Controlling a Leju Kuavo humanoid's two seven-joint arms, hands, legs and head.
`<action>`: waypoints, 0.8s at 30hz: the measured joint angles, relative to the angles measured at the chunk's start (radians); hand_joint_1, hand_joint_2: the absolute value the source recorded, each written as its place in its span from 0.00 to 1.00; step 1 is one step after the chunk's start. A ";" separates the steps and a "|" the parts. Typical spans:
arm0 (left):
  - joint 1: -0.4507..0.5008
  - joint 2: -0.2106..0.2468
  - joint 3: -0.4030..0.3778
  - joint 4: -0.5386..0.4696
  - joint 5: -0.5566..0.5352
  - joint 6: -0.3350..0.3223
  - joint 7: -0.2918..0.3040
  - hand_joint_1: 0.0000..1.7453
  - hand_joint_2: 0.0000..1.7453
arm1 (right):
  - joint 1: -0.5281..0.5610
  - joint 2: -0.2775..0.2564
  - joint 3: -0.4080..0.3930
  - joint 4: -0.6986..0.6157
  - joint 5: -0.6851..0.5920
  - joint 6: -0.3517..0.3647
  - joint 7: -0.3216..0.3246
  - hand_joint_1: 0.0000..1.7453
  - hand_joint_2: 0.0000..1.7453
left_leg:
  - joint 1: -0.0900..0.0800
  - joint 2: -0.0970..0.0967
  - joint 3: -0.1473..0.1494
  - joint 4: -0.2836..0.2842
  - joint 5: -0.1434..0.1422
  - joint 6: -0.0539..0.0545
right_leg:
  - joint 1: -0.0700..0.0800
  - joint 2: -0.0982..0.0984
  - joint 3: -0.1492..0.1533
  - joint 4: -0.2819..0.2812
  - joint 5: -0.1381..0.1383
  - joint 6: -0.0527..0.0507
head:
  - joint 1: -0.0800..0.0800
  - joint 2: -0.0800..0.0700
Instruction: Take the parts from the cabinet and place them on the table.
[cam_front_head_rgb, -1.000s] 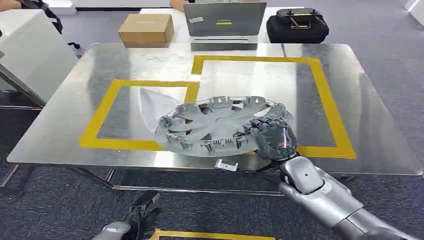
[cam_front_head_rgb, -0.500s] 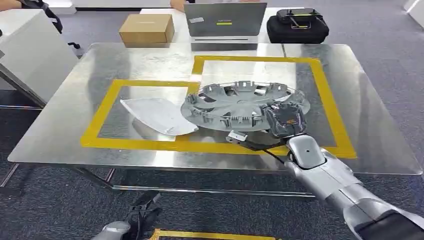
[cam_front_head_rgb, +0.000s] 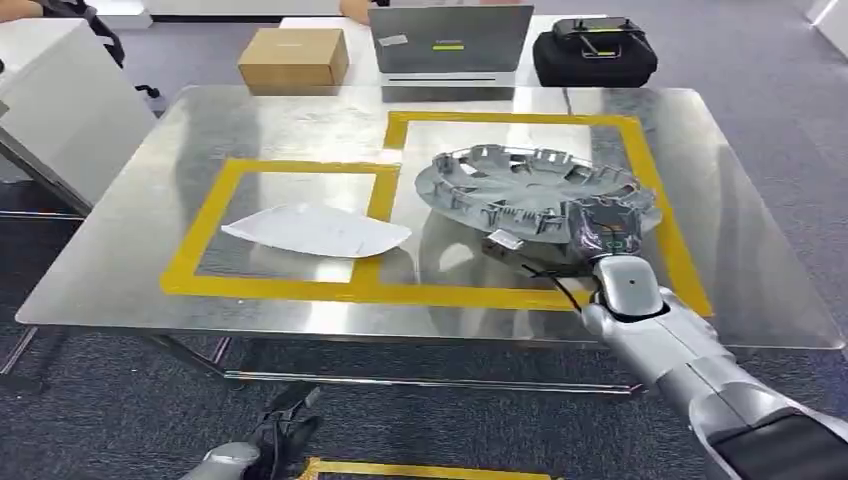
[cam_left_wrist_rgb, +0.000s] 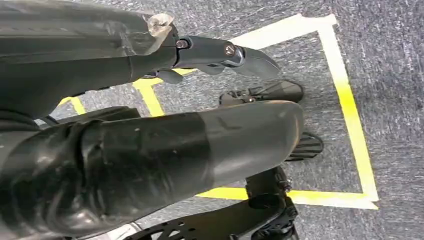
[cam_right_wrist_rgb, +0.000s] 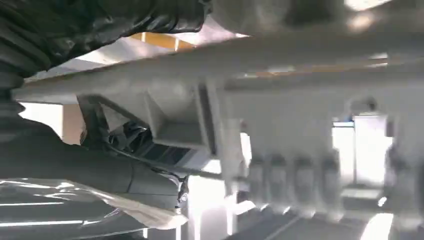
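A grey wheel cover (cam_front_head_rgb: 520, 180) hangs tilted just above the right yellow-taped square (cam_front_head_rgb: 655, 190) of the steel table (cam_front_head_rgb: 760, 290). My right hand (cam_front_head_rgb: 605, 228) grips its near right rim. In the right wrist view the cover's ribbed rim (cam_right_wrist_rgb: 300, 100) shows close up, with my fingers (cam_right_wrist_rgb: 75, 160) under it. A flat white part (cam_front_head_rgb: 315, 230) lies mostly in the left taped square, its right end across the tape between the squares. My left hand (cam_front_head_rgb: 250, 455) hangs low below the table's front edge. In the left wrist view its fingers (cam_left_wrist_rgb: 225, 50) are stretched out over the carpet with nothing in them.
Beyond the table's far edge stand a cardboard box (cam_front_head_rgb: 293, 57), a laptop (cam_front_head_rgb: 450, 40) and a black case (cam_front_head_rgb: 595, 50). A white cabinet (cam_front_head_rgb: 60, 110) stands to the left. Yellow tape (cam_left_wrist_rgb: 350, 115) marks the carpet below me.
My right hand has carried the wheel cover right and away from me, from over the front tape line to the right square. The white part underneath now lies uncovered.
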 joint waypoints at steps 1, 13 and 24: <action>-0.001 0.000 0.000 0.000 0.000 0.000 0.000 0.00 0.00 | -0.001 0.000 -0.006 0.002 -0.004 0.004 0.000 1.00 1.00 | 0.000 0.000 0.000 0.000 0.000 0.000 | 0.000 0.000 0.000 0.000 0.000 0.000 | 0.000 0.000; -0.005 0.002 0.000 0.000 -0.017 0.003 -0.028 0.00 0.00 | -0.004 0.005 -0.064 0.014 -0.098 0.166 -0.066 0.00 1.00 | 0.000 0.000 0.000 0.000 0.000 0.000 | 0.000 0.000 0.000 0.000 0.000 0.000 | 0.000 0.000; -0.006 0.008 0.005 0.000 -0.015 -0.016 -0.029 0.00 0.00 | -0.035 0.034 -0.092 -0.018 -0.238 0.345 -0.103 0.00 1.00 | 0.000 0.000 0.000 0.000 0.000 0.000 | 0.000 0.001 0.000 0.000 0.000 0.000 | 0.000 0.000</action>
